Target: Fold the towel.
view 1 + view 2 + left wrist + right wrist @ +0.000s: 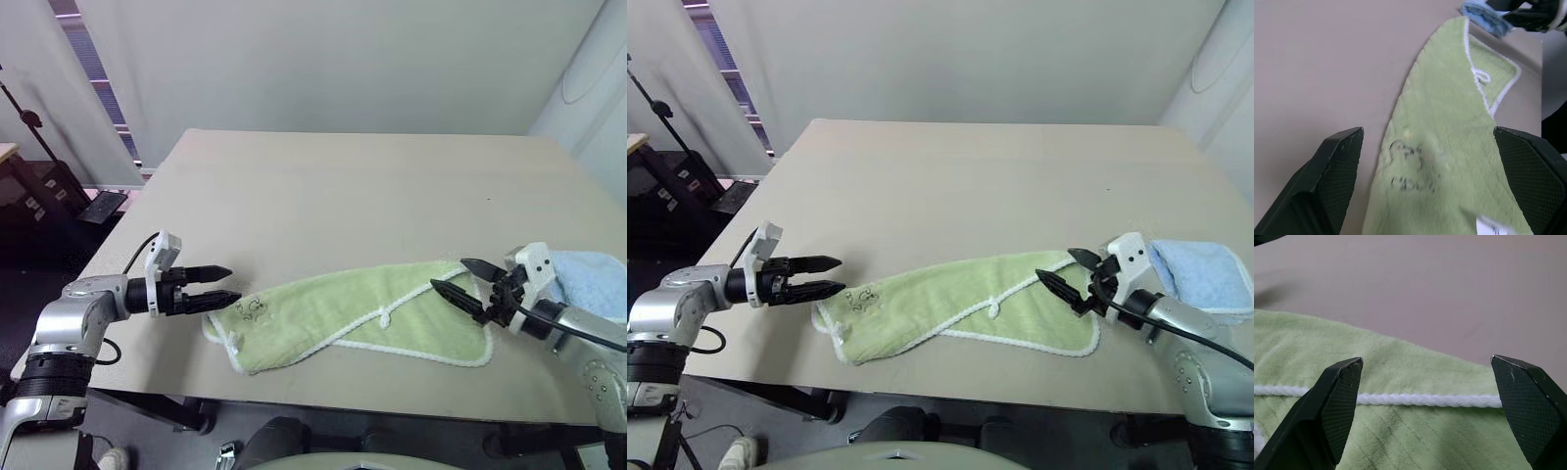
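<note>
At the near left of the table, the left gripper (pixel 223 285) points right with its two black fingers spread wide, holding nothing; its tips sit just beside the left end of the light green terry towel (pixel 343 313), and they do not touch it. Across at the near right, the right gripper (pixel 458 278) points left, its jaws likewise wide apart and empty, poised over the towel's right end. Between the two lies the towel, a long, loosely folded strip along the near edge of the flat beige table (pixel 343 186), soft and nubbly, trimmed in white piped edging, with a small white loop (pixel 387 318) midway and a dark printed motif (pixel 1410 166) near the left end. Just right of the right gripper rests a smaller, folded light blue cloth (pixel 1205 274).
</note>
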You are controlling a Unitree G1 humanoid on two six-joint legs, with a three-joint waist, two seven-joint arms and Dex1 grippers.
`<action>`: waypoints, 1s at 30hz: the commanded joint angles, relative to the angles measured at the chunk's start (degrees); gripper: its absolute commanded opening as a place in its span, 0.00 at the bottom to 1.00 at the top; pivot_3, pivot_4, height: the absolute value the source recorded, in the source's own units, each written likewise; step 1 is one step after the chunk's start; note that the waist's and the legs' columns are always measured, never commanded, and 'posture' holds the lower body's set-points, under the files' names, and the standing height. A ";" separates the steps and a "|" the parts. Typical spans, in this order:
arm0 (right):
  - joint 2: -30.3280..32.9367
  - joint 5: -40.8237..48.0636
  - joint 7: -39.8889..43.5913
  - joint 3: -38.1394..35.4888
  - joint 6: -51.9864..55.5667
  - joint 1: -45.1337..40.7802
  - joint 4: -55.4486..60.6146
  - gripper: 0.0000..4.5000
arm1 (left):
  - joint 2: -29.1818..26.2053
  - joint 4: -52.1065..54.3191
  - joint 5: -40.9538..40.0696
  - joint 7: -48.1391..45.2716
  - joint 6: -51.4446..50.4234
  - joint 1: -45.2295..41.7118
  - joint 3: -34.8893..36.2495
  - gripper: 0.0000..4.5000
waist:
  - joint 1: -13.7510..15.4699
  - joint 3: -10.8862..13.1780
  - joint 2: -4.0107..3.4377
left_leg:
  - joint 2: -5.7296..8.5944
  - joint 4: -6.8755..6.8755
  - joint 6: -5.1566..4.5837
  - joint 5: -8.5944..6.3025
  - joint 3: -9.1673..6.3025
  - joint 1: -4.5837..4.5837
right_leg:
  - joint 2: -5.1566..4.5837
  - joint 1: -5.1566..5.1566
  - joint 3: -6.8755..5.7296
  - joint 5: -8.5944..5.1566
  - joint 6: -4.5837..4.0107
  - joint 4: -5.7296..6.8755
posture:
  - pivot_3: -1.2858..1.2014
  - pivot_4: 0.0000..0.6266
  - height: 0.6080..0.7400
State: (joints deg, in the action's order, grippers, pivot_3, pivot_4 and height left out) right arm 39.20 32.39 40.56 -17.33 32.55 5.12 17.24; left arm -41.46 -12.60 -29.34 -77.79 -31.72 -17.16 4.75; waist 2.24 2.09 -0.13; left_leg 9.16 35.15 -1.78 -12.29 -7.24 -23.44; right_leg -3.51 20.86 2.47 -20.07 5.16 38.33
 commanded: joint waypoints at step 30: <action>1.04 -23.40 -6.28 7.20 -22.31 -16.39 -33.99 0.97 | 9.70 7.49 1.80 3.70 6.37 -1.57 -7.52 1.00 | -0.11 -0.06 -0.01 | 0.00 0.14 0.04 0.18 0.01 0.23 | 0.04 -0.09 0.01 0.02 0.00 0.44 | 0.52 0.00 1.00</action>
State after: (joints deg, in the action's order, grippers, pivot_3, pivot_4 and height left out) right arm 40.69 10.16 34.60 -10.64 13.13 -9.56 -15.90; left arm -31.53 -7.13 -26.87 -74.49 -25.94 -18.58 -3.60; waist 2.13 2.04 -0.14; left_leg 9.16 35.28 -1.74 -12.10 -7.23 -23.20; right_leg -3.47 20.77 2.48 -20.05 5.17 38.76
